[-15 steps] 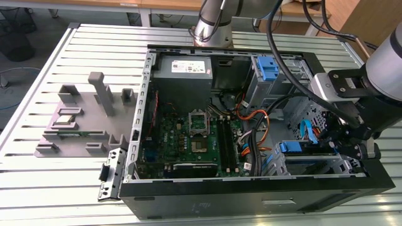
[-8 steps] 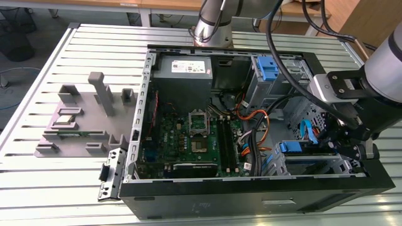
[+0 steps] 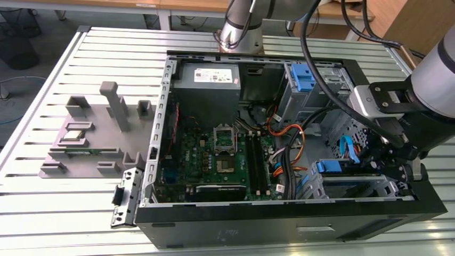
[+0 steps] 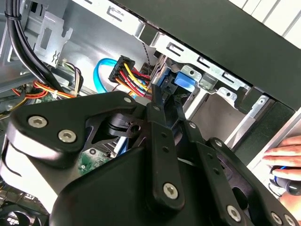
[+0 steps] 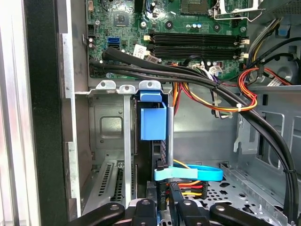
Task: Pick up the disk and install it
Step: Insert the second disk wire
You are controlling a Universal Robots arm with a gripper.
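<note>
The disk [image 5: 153,121] stands on edge inside the metal drive cage [image 5: 110,122] of the open computer case, with its blue bracket toward the camera. In the exterior view the disk [image 3: 333,166] sits in the cage at the case's front corner, on the exterior view's right. My gripper [image 3: 395,160] reaches down into the case just beside that cage. In the second wrist view the gripper [image 4: 164,94] tips sit at the disk's cable end. In the first wrist view the gripper [image 5: 164,207] is close to the disk's rear end, beside a black cable plug [image 5: 162,194].
A blue data cable [image 5: 188,173] and bundles of coloured power wires [image 5: 235,101] run close to the gripper. The motherboard [image 3: 220,154] lies mid-case and a blue latch piece [image 3: 303,80] at the back. A person's hand [image 4: 286,155] rests outside the case wall. A grey fixture [image 3: 92,133] stands on the slatted table.
</note>
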